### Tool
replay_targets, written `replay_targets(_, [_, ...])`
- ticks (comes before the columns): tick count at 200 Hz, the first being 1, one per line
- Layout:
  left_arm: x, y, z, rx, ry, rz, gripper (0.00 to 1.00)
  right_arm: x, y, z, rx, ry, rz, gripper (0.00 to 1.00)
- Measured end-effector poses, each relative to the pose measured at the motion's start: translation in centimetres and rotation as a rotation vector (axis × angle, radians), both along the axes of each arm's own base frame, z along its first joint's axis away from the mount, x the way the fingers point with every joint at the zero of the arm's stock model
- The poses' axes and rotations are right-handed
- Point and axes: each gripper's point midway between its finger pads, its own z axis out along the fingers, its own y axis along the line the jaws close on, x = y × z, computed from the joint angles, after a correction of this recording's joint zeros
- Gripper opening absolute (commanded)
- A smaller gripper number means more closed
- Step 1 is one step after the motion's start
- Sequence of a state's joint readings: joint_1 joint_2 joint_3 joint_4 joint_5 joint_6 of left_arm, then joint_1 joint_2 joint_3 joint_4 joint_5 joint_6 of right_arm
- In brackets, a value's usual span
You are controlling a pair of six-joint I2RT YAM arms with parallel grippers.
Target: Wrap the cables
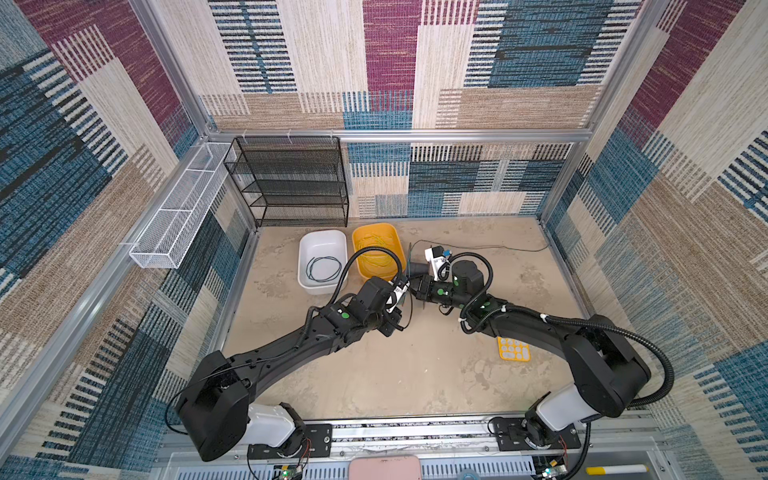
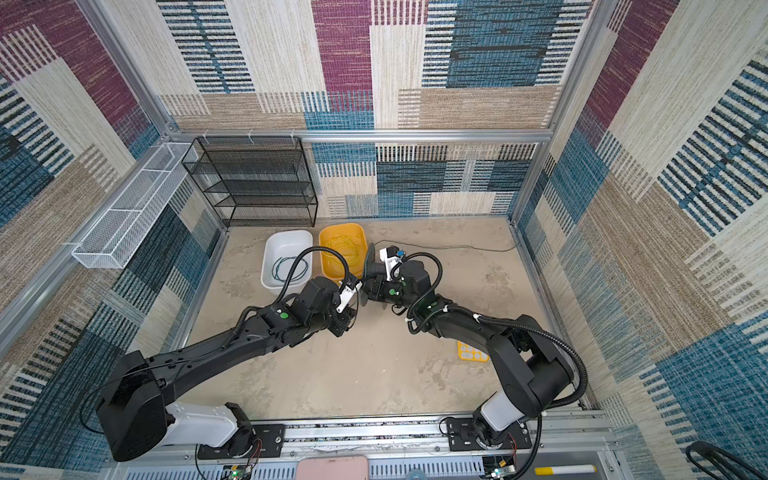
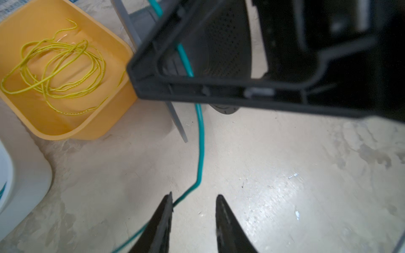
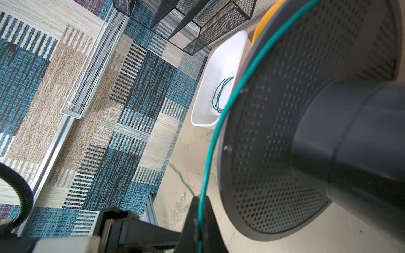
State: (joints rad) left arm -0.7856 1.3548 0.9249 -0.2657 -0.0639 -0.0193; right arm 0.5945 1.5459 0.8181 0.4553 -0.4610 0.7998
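A teal-green cable [image 3: 201, 149] runs from a grey perforated spool [image 4: 274, 131] down across the table. My right gripper [image 4: 200, 202] is shut on this cable beside the spool's flange; in a top view it [image 1: 413, 291] sits mid-table. My left gripper [image 3: 194, 198] hovers low over the table with its jaws apart. The teal cable touches the outside of one fingertip [image 3: 169, 198] and nothing lies between the fingers. A yellow cable [image 3: 61, 70] lies loosely coiled in the yellow bin [image 3: 65, 135]. A dark coil [image 1: 324, 268] rests in the white bin [image 1: 305, 286].
A black mesh shelf [image 1: 291, 183] stands at the back left, with a white wire basket [image 1: 178, 208] on the left wall. A thin dark cable [image 1: 498, 247] trails along the table's back right. A small yellow tray [image 1: 513, 349] lies under my right arm.
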Motion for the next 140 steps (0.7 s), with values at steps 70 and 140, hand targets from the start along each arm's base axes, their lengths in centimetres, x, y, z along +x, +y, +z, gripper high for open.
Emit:
replay_targets(70, [0.4, 0.6, -0.4, 0.012, -0.035, 0.005, 0.36, -0.3, 0.2, 0.0, 0.000, 0.002, 0.021, 0.00])
replay_targets(140, [2.1, 2.7, -0.4, 0.037, -0.114, 0.092, 0.41, -0.6, 0.2, 0.4, 0.002, -0.013, 0.040, 0.00])
